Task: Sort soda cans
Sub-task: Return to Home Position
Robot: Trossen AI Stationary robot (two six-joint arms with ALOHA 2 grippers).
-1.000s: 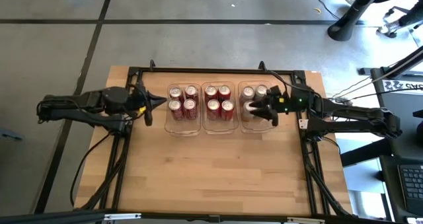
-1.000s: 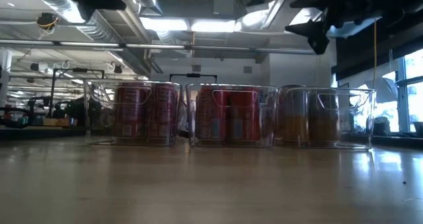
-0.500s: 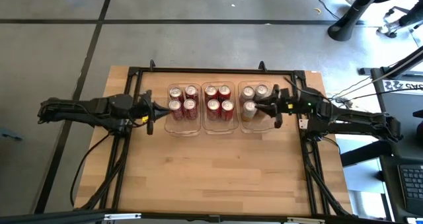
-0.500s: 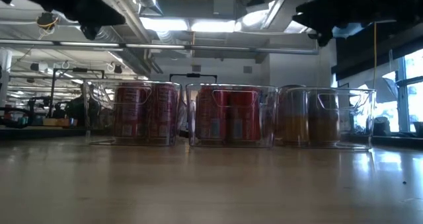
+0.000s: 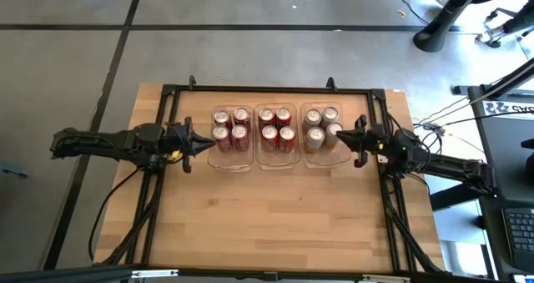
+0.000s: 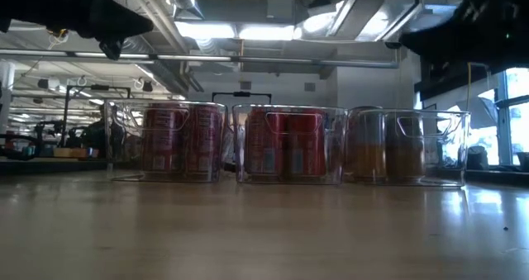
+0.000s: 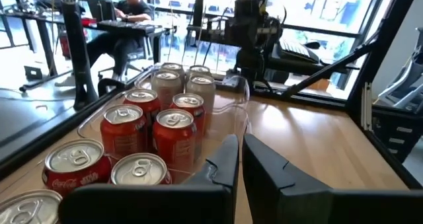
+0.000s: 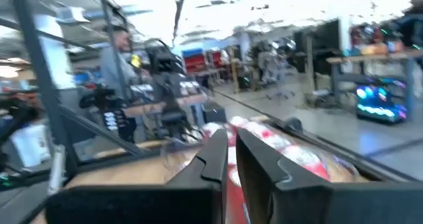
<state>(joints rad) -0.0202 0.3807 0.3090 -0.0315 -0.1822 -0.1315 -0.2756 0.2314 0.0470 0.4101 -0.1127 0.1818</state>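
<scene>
Three clear trays stand in a row at the table's far middle. The left tray (image 5: 232,159) and the middle tray (image 5: 276,161) each hold several red cans (image 5: 231,126), upright on their bases. The right tray (image 5: 321,159) holds gold cans (image 5: 320,124), also upright. My left gripper (image 5: 207,144) hovers just left of the left tray, shut and empty; its wrist view (image 7: 239,145) looks along the row of cans (image 7: 173,128). My right gripper (image 5: 340,138) hovers at the right tray's right edge, shut and empty (image 8: 231,135). In the low view both grippers (image 6: 124,28) (image 6: 397,42) are above can height.
A black frame (image 5: 275,89) runs around the table's far and side edges. Bare wood (image 5: 267,216) lies open on the near half. People sit at desks in the room beyond, one in the left wrist view (image 7: 132,6) and one in the right wrist view (image 8: 122,52).
My right gripper has drawn back from above the gold cans toward the table's right edge and now stands at the right tray's right side. My left gripper has shifted a little toward the near edge beside the left tray. The cans and trays have not moved.
</scene>
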